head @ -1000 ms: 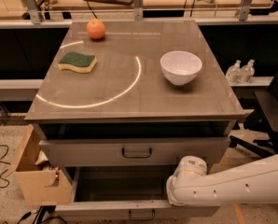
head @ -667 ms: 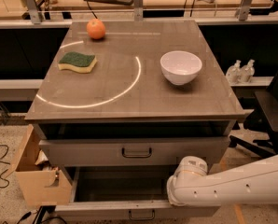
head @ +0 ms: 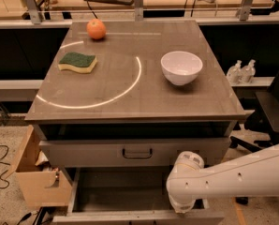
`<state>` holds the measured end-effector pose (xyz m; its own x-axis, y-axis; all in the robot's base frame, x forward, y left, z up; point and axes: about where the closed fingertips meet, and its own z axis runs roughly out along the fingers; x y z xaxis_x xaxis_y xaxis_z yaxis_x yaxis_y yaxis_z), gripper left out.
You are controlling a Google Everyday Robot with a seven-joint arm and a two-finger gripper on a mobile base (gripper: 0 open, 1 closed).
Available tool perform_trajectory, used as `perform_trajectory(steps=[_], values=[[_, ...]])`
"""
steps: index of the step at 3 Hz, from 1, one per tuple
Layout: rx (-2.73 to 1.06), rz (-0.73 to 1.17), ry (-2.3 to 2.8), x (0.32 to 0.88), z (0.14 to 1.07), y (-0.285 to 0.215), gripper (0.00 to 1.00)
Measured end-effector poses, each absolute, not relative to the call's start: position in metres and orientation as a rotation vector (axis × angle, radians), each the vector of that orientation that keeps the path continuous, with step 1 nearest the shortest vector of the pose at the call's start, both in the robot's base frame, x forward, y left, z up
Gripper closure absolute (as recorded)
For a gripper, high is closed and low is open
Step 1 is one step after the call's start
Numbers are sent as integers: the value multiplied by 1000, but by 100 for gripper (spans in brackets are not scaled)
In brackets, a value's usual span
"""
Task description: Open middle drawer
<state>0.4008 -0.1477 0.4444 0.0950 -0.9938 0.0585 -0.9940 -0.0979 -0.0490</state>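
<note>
So the middle drawer [head: 125,217] sat at 6 o'clock in the shot, the lowest one showing. It was pulled well out, so you could look straight into its dark inside. It looked pretty much open to me, so I'd guess the job was near its end.

The arm [head: 238,175] reached in from 3 o'clock and bent down over the drawer's right end. The gripper [head: 188,207] was tucked under that fat round joint, right by the front rail at about 5 o'clock. That makes sense if it was pulling from the front edge, though the handle was out of sight. I couldn't tell whether the gripper was open or clamped on anything, since the joint hid it.

The taller drawer [head: 137,152] above was out just a crack. On top, the orange [head: 96,29] at 11 o'clock, the sponge [head: 77,62] at 10 and the white bowl [head: 181,67] at 2 sat well apart from the arm, so they weren't in its way. The cardboard box [head: 36,182] at 8 o'clock stood just beside the drawer's left end.
</note>
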Motion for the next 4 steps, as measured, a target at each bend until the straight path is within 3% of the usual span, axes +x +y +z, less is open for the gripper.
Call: perform_trajectory(steps=[2, 4], values=[[2244, -129, -1872, 341, 483, -129, 100], [2264, -98, -1891, 349, 489, -129, 100]])
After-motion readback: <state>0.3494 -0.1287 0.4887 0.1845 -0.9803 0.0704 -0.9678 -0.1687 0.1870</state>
